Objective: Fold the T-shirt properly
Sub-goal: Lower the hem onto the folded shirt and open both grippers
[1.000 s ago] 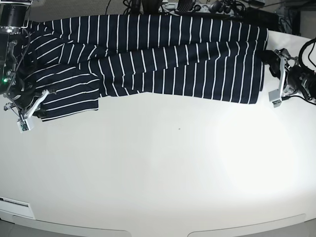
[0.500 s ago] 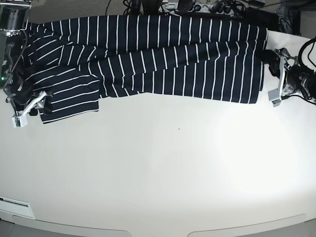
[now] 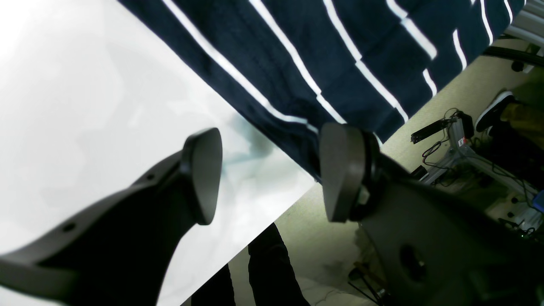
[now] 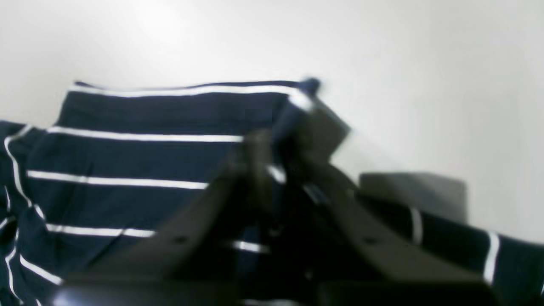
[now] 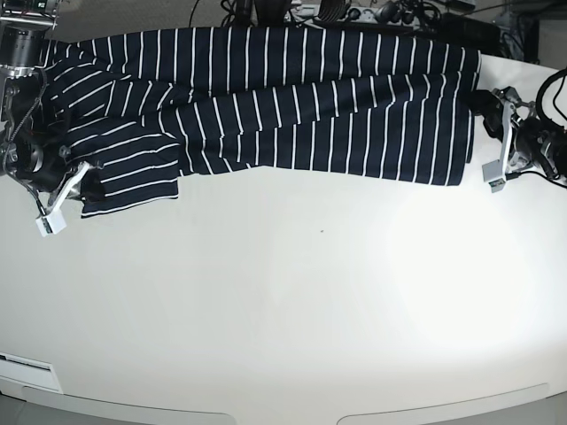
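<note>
Nearest me the white counter [image 5: 292, 310] lay bare, a broad pale sweep with nothing on it. Beyond that stretch the T-shirt [image 5: 292, 97] was spread lengthwise along the far edge, its hem end by my left gripper [image 5: 498, 133] and a sleeve flopped down toward my right gripper [image 5: 55, 195].

Through the left wrist camera, the left fingers [image 3: 204, 174] stood apart, released, with the shirt's corner just beyond them at the counter's edge and nothing between them. The right wrist picture was blurred; the right fingers [image 4: 306, 127] looked clenched on the sleeve's corner, striped cloth bunched around them.

I judged the cloth light, limp and not slippery: it would drape and wrinkle, never hold a shape. Hemmed corners and sleeve edges, where the fabric doubles, seemed the surest places to pinch.

I saw no containers anywhere on the counter.
</note>
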`<state>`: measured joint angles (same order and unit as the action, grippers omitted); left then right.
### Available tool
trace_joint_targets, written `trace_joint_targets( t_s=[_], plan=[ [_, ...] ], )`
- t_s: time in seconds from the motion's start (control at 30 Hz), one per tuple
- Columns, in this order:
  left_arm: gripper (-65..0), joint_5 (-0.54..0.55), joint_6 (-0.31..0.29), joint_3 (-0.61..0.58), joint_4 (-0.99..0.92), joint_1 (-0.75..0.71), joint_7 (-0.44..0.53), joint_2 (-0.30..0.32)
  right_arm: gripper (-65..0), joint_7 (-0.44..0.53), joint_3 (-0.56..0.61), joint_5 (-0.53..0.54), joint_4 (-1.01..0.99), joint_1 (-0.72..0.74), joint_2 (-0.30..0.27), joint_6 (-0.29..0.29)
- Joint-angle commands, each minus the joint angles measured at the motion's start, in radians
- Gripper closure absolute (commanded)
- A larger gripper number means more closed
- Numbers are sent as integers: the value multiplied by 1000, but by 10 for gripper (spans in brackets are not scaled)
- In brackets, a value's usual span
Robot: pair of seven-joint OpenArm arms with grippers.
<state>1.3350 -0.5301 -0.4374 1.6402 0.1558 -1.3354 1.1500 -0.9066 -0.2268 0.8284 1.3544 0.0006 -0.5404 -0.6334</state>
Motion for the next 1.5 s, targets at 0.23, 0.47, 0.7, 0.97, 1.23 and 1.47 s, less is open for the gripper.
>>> trace_joint_targets(
  t_s=[0.23,0.47,0.7,0.97,1.23,1.47],
  plan=[
    [-382,8,4,13,7,13,-7,30,0,-100,-5,139,170,0,-29,-65],
    [-382,8,3,13,7,14,-7,30,0,-229,-5,271,441,-125,-95,-65],
    [-382,8,3,13,7,13,-7,30,0,-241,-5,272,615,-299,-211,-65],
    [-382,8,3,13,8,14,-6,30,0,-272,-5,272,695,-474,-327,-65],
    [-382,8,3,13,8,14,-6,30,0,-396,-5,275,701,-529,-333,-65],
    [-382,8,4,13,8,13,-6,30,0,-191,-5,211,701,-504,-333,-65]
  ],
)
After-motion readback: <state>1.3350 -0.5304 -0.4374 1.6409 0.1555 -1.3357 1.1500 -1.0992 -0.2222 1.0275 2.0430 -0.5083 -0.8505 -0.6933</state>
